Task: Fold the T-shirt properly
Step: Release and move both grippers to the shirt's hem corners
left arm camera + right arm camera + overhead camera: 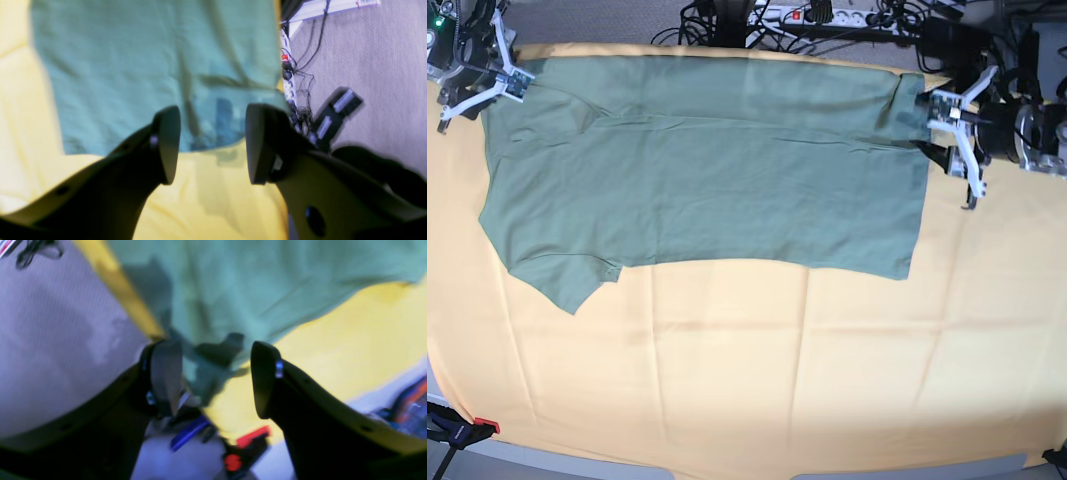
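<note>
The T-shirt [707, 170] lies spread on the pale yellow-orange cloth [757, 380] that covers the tabletop, stretched across the far half with its long upper edge close to the far rim; one short sleeve [562, 280] points down toward the near-left in the base view, and the straight hem runs down that view's right side; the body lies mostly flat, with a faint crease along its upper part and a darker fold of fabric at the far right corner; the left pincer [952, 140] sits at that right-hand hem corner, and in the left wrist view its two dark pads [168, 143] stand wide apart with only the shirt's edge and the cloth showing between them, so it is released and grasps nothing; the right pincer [482, 80] sits at the far left corner beside the shoulder, and in the right wrist view [213, 380] its jaws are likewise spread; a rumpled tip of green fabric shows through the empty gap, lying on the table below; beyond the tabletop's far edge lie a white power strip [827, 15] and tangled black cables [717, 25] on grey carpet; a red-tipped clamp [467, 428] grips the near-left corner.
</note>
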